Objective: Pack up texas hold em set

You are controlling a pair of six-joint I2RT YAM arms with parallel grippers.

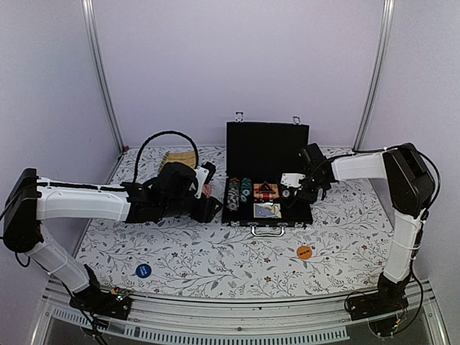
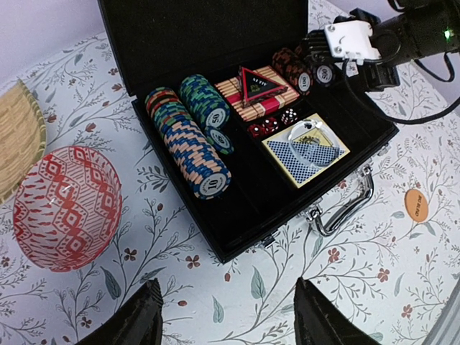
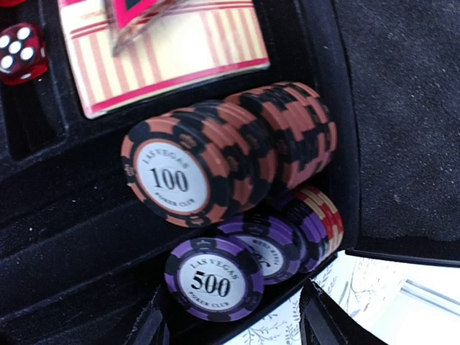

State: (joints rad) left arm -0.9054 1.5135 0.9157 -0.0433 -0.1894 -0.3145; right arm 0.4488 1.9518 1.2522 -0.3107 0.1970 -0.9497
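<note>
Hands both hang released. The left hand (image 2: 226,305), on an arm stretched low across the tabletop (image 1: 215,251), has its fingers apart just left of the open case (image 1: 267,147). The right hand (image 3: 236,310), fingers spread and holding nothing, hovers over the chips (image 3: 215,165) at the case's right end. An orange disc (image 1: 305,252) and a blue disc (image 1: 144,270) lie nearer the front edge, well apart.
</note>
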